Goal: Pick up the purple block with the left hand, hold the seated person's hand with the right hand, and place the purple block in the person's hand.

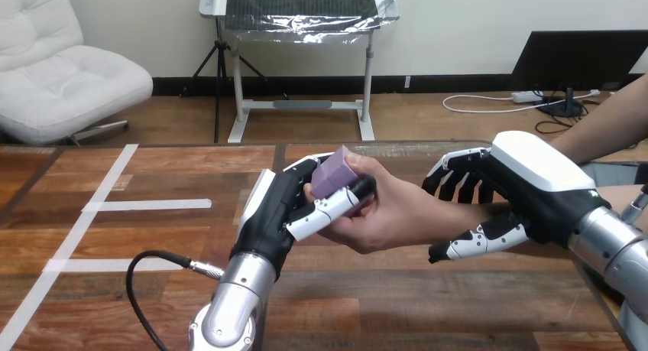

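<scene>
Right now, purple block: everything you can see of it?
The purple block is small, box-shaped, pale matte purple, flat-faced, material unclear. It is tilted, one corner up, above the table. The left hand pinches it, thumb across its lower front, fingers behind. Its right side touches the fingers of the person's hand.

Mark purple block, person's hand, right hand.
purple block [333,178]: head view, its near face.
person's hand [393,213]: head view, its middle.
right hand [535,166]: head view, white back shell.
</scene>
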